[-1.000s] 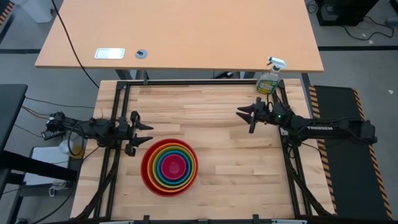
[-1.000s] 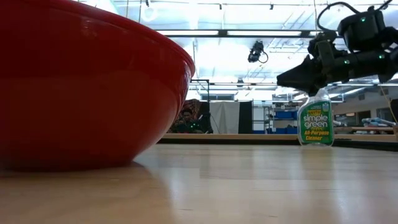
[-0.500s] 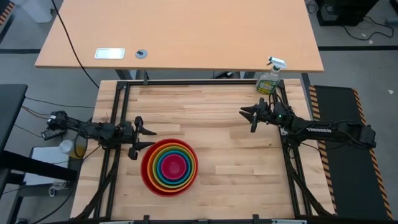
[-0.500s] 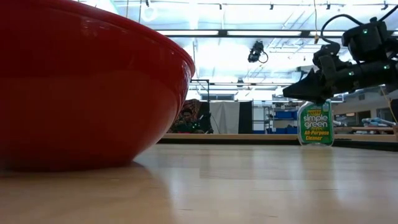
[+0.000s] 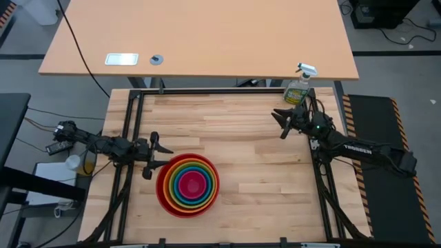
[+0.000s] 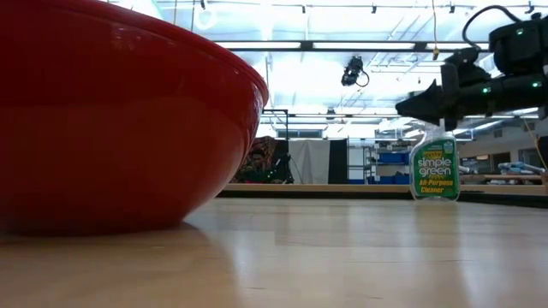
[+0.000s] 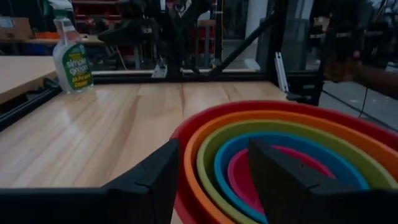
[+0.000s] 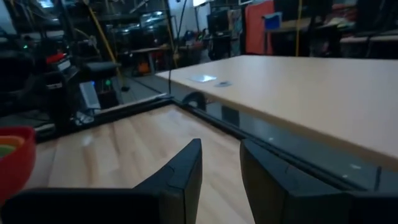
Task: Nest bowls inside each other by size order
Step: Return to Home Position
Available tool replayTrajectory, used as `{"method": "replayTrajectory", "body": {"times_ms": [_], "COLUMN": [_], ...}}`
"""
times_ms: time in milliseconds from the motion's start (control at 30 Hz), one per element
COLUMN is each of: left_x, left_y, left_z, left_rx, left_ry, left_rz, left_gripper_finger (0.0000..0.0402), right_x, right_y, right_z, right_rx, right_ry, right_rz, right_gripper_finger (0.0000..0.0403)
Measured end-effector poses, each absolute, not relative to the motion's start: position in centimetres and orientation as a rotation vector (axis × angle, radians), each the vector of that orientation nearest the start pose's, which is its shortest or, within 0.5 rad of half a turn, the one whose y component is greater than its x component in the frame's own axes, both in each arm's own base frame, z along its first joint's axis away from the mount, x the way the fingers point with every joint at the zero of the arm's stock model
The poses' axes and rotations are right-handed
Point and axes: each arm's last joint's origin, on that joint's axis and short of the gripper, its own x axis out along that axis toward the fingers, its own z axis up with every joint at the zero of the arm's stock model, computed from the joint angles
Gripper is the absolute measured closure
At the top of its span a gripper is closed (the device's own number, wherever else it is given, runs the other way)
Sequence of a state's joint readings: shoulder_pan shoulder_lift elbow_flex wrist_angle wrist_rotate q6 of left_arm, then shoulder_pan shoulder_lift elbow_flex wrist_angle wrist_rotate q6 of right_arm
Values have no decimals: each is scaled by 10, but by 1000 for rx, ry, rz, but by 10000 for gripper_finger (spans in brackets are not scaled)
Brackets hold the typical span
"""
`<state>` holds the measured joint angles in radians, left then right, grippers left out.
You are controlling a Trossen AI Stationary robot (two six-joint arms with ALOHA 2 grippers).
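Five bowls sit nested on the table's near left part. The red bowl (image 5: 160,196) is outermost, then orange (image 7: 205,134), lime green (image 7: 261,132), blue (image 7: 229,163) and magenta pink (image 5: 188,183) at the centre. The red bowl's base rests on the table and fills the low view's left (image 6: 111,120). My left gripper (image 5: 167,156) is open and empty just left of the red bowl's far-left rim, its fingers (image 7: 155,180) pointing at the stack. My right gripper (image 5: 279,124) is open and empty above the table's far right part (image 6: 402,107).
A spray bottle (image 5: 298,88) of yellowish cleaner stands at the table's far right corner, just beyond my right gripper; it also shows in the low view (image 6: 434,171). A light-wood desk (image 5: 200,34) lies behind the table. A black frame (image 5: 131,117) borders the table's sides.
My right gripper has moved toward the table's right edge and a little toward the far edge, nearer the spray bottle, still open. My left gripper has drifted slightly toward the near edge beside the bowls. The bowls have stayed still.
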<state>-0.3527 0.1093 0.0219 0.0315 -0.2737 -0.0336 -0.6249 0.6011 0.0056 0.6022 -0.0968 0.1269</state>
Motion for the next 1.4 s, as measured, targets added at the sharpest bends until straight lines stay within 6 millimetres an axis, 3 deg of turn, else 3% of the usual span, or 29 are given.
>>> {"method": "replayTrajectory", "body": {"times_ms": [300,433,633,1400], "left_x": [99,99,100,100], "left_y": [-29,-27,-27,-27], "left_z": [163,163,163,163], "left_rx": [3,63,-36,-76], "left_ry": [48,41,41,42], "left_rz": [-91,-46,-29,-29], "left_gripper_finger": [221,221,221,221], "right_x": [101,99,99,99], "right_y": [-81,-83,-83,-83], "right_z": [172,175,175,175], "right_rx": [61,123,252,247], "right_ry": [-82,-153,-203,-200], "right_rz": [-733,-813,-777,-775], "right_gripper_finger": [286,286,286,286]}}
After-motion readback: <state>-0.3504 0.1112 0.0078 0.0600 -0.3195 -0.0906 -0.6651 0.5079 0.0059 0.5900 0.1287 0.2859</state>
